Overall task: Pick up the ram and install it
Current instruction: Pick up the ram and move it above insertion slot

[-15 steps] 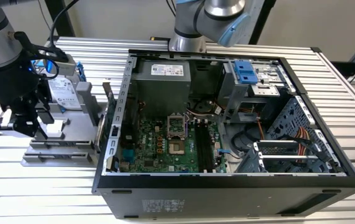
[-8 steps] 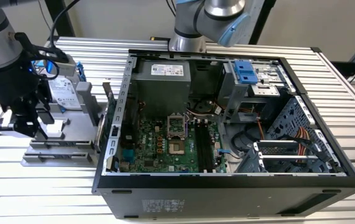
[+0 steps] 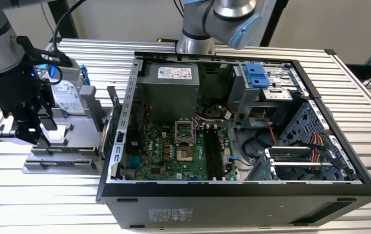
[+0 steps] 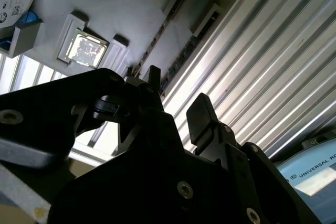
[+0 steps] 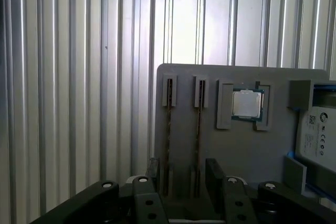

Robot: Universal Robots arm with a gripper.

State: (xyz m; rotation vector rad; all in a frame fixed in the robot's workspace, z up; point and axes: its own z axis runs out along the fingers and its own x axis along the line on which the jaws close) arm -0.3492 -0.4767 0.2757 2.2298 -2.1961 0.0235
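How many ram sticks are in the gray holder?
2. Both stand on edge in neighbouring slots of the gray holder: one ram stick next to the CPU, the other beyond it.

An open computer case (image 3: 237, 204) stands beside a grey fixture (image 3: 62, 158) holding a processor (image 5: 247, 103).

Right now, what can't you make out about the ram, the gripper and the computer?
Ram: edge-on in the gray fixture's slot in the first wrist view; chips and sticker hidden, one end behind the open gripper.
Hard drive: cut off by that view's edge.
Motherboard memory slots: too small in the exterior view to tell whether latches are open.
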